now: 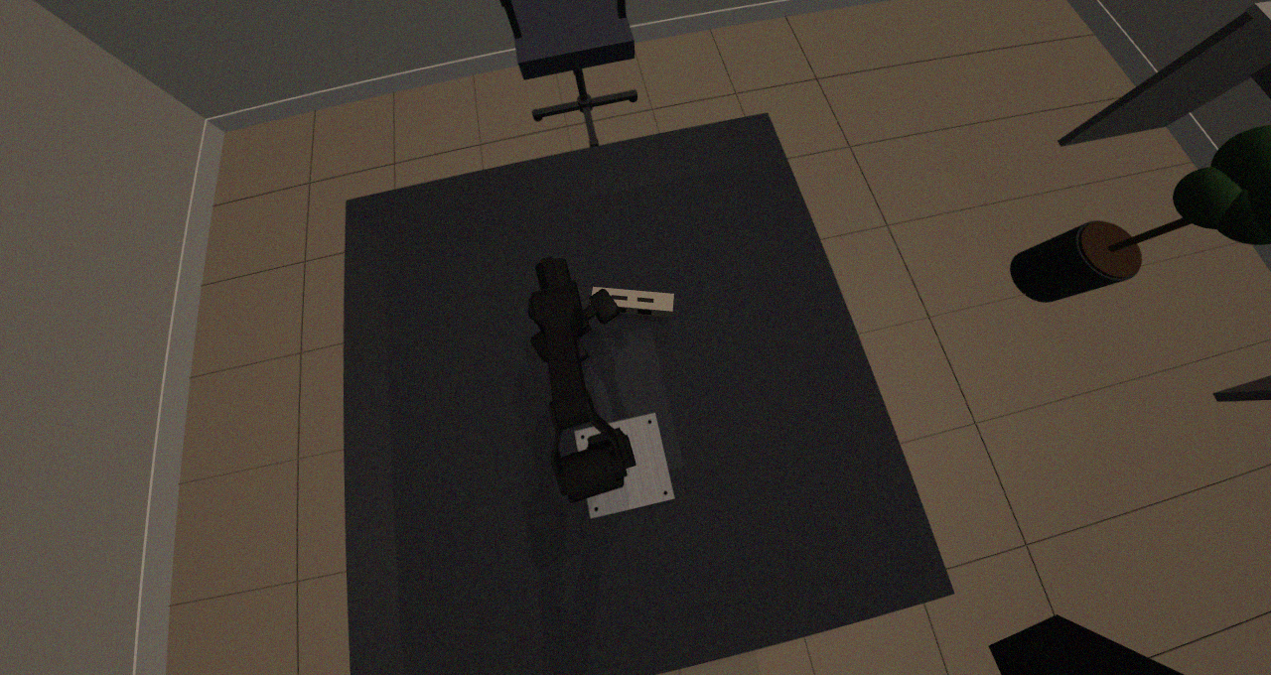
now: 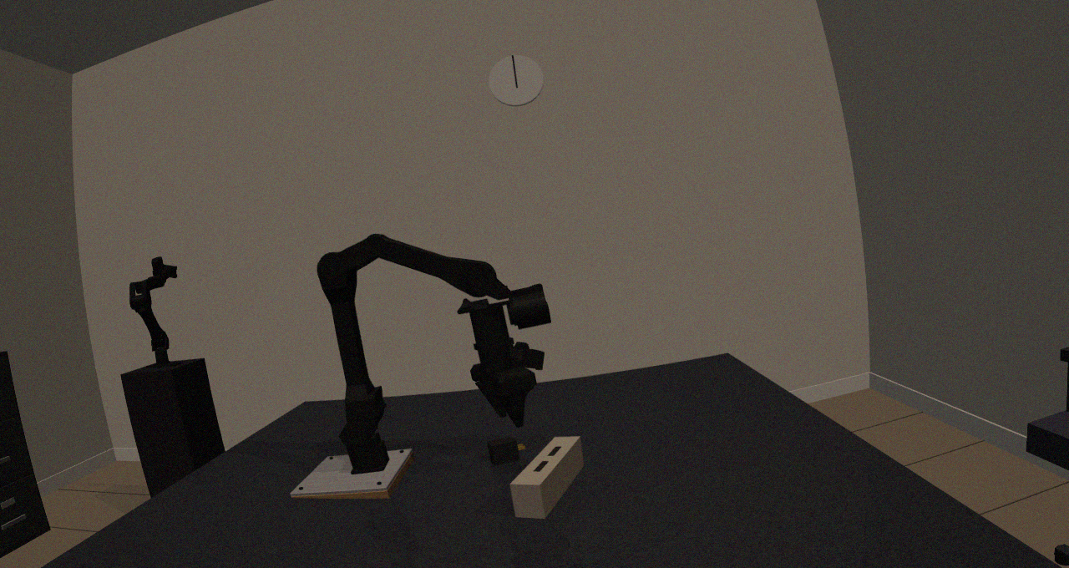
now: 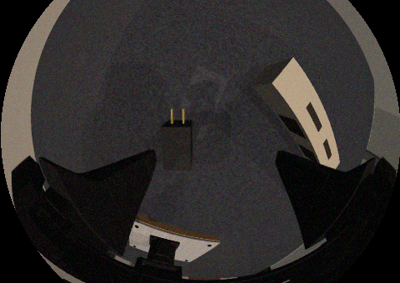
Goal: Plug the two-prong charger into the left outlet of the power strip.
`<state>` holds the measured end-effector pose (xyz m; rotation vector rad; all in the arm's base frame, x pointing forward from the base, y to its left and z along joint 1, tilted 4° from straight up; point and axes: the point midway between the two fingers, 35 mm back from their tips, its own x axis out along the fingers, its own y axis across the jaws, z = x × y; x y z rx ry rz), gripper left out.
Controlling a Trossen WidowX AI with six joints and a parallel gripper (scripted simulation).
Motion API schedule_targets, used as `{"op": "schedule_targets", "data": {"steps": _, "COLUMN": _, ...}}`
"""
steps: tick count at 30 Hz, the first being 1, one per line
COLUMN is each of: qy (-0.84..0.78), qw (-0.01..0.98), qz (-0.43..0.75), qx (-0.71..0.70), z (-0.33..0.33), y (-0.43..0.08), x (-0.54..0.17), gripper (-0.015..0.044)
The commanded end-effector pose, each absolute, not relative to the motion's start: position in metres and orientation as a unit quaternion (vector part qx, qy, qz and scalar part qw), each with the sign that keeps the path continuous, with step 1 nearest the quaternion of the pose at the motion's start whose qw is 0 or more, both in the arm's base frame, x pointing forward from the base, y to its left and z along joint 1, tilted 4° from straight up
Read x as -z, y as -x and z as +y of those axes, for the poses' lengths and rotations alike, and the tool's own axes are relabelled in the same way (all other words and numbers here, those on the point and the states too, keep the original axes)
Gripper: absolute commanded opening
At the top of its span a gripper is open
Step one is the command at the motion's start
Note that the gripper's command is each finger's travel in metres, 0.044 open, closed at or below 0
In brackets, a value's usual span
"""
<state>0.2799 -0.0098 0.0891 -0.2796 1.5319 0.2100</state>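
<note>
The black charger (image 2: 503, 451) (image 3: 177, 147) lies on the dark table top, its two gold prongs pointing up and away from the arm's base in the wrist view. The arm hides it in the top view. The cream power strip (image 1: 659, 301) (image 2: 549, 464) (image 3: 297, 83) lies beside it, with two dark slots on its top and dark openings on the side that faces the charger. My gripper (image 2: 511, 419) (image 3: 218, 158) is open and empty, pointing down above the charger. In the wrist view the charger shows between the fingers, nearer the left one, and the strip is partly behind the right finger.
The arm's white base plate (image 1: 652, 467) (image 2: 321, 484) (image 3: 193, 245) sits on the table top (image 1: 755, 511) (image 2: 672, 445). An office chair (image 1: 573, 27) stands beyond the table's far edge, and a potted plant (image 1: 1049, 266) stands to the right. A second small arm (image 2: 153, 317) stands on a dark pedestal.
</note>
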Motion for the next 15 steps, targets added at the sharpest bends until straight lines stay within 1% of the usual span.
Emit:
{"op": "schedule_targets", "data": {"steps": 1, "qy": 0.116, "qw": 0.684, "qz": 0.713, "qx": -0.100, "z": 0.006, "y": -0.268, "x": -0.081, "gripper": 0.0440}}
{"op": "schedule_targets", "data": {"steps": 6, "qy": 0.111, "qw": 0.660, "qz": 0.737, "qx": -0.101, "z": 0.020, "y": -0.257, "x": -0.075, "gripper": 0.0440}}
{"op": "schedule_targets", "data": {"steps": 15, "qy": 0.110, "qw": 0.659, "qz": 0.737, "qx": -0.101, "z": 0.020, "y": -0.257, "x": -0.067, "gripper": 0.0440}}
